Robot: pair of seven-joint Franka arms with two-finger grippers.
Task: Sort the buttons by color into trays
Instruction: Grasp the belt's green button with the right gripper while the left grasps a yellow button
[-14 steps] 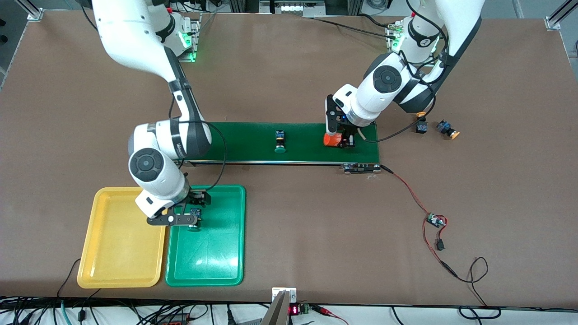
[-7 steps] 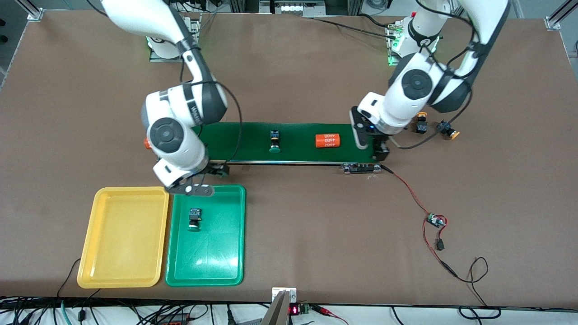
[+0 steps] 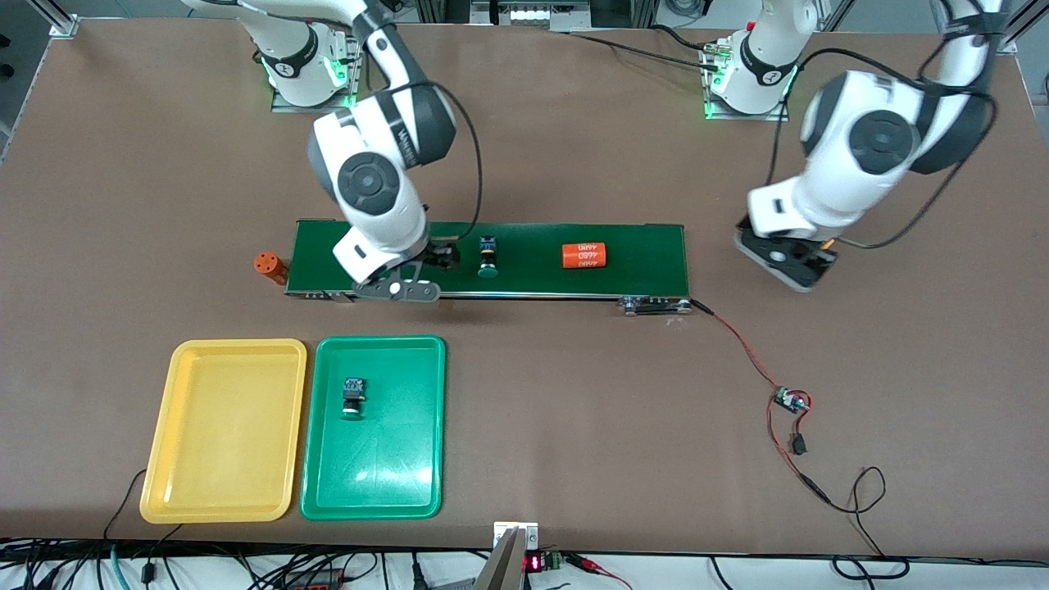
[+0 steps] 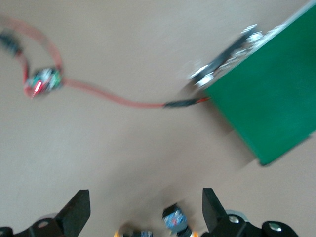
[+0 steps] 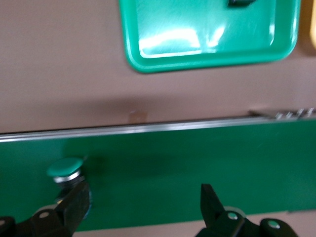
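Trays, nearest the front camera: one shallow yellow rectangular plastic tray [image 3: 223,432], nothing in it, and close beside it one shallow green rectangular plastic tray [image 3: 374,459]. The green tray holds one green-capped push-button switch with a black-and-blue body [image 3: 353,397], lying on its side, cap toward the camera.

Conveyor, farther from the camera than the trays: a long dark-green belt [image 3: 639,250]. On it lie a second green-capped push-button switch [image 3: 488,256], long axis across the belt with the cap toward the camera, and an orange cylinder printed "4680" [image 3: 583,256] toward the left arm's end. A second orange cylinder [image 3: 269,265] stands on the brown surface [image 3: 574,393] just off the belt's other end.

Right gripper [image 3: 401,287]: over the belt's camera-side edge, fingers spread, holding nothing. The belt button sits just beside it toward the left arm's end; in the right wrist view its cap [image 5: 65,168] shows next to one finger, not between the two. This arm is plainly the nearer one for that pick, and the fingers would need shifting along the belt to straddle the body.

Left gripper [image 3: 788,260]: over bare surface off the belt's end, fingers spread, empty. Its wrist view shows two small yellow-capped buttons [image 4: 175,221] at the frame's edge, roughly between the fingers. A red wire with a small circuit board [image 3: 790,401] trails from the belt.
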